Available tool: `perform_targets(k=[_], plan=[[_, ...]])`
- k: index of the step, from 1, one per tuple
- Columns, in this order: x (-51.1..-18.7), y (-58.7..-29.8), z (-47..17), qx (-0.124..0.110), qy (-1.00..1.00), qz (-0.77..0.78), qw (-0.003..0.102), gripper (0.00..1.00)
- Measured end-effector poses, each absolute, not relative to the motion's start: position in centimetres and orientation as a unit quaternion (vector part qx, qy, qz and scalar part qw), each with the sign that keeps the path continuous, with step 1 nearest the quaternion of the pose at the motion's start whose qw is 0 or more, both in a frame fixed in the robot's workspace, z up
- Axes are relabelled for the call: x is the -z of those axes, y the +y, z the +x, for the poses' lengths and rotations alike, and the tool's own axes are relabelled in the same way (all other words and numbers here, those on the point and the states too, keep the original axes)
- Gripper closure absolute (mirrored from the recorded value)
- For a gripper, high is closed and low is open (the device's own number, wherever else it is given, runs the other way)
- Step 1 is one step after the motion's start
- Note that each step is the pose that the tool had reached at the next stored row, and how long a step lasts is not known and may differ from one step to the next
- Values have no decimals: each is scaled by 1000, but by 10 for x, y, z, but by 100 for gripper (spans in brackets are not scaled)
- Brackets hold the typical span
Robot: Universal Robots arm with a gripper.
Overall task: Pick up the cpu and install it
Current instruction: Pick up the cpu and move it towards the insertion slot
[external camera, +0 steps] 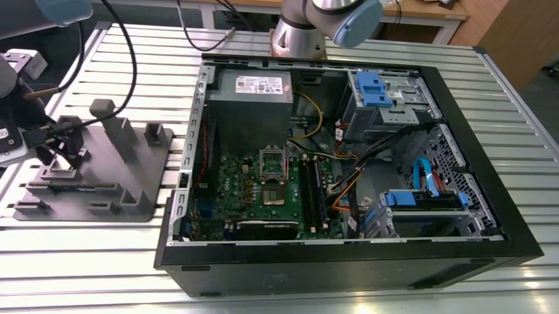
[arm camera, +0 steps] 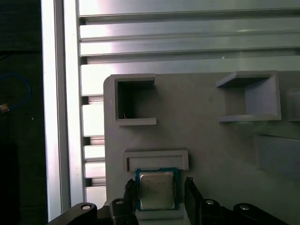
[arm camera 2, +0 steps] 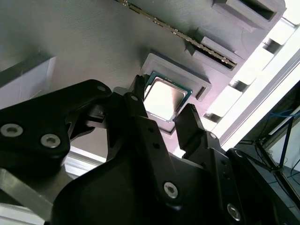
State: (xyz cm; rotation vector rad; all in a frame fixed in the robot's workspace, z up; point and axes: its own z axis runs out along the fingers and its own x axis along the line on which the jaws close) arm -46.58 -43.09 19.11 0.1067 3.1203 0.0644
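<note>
Silvery cpu in grey tray recess | fingers apart, flanking 2 edges | slim gaps

Silvery, green-edged cpu; grey tray

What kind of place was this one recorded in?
Probably a robotics lab bench set up for computer assembly: an open computer case on a slatted metal table, a robot arm, and a grey tray holding a cpu.
</note>
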Motion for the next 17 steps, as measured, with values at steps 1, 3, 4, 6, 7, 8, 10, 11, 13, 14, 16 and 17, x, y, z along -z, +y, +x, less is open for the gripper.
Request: perform_targets(k=[1, 3, 4, 6, 7, 8, 10, 11, 13, 14, 16, 17], plan=[[-191, -431, -466, -21, 999, 34, 9, 47], [-190, -431, -466, -21, 999, 34, 9, 47], [-190, -431, -467, -21, 999, 34, 9, 47], [-189, -431, -467, -20, 999, 34, 9, 47], [-189, -431, -467, -20, 999, 34, 9, 47], [-189, -431, -467, -21, 999, 34, 9, 47], [-189, -431, -467, -20, 999, 33, 9, 47], [-188, -431, -467, -21, 999, 32, 9, 47], [-188, -431, -467, -20, 999, 31, 9, 47], [-188, -431, -467, -20, 999, 31, 9, 47], [-188, -430, -467, -20, 999, 31, 9, 47], [-188, -430, -467, -20, 999, 31, 9, 47]])
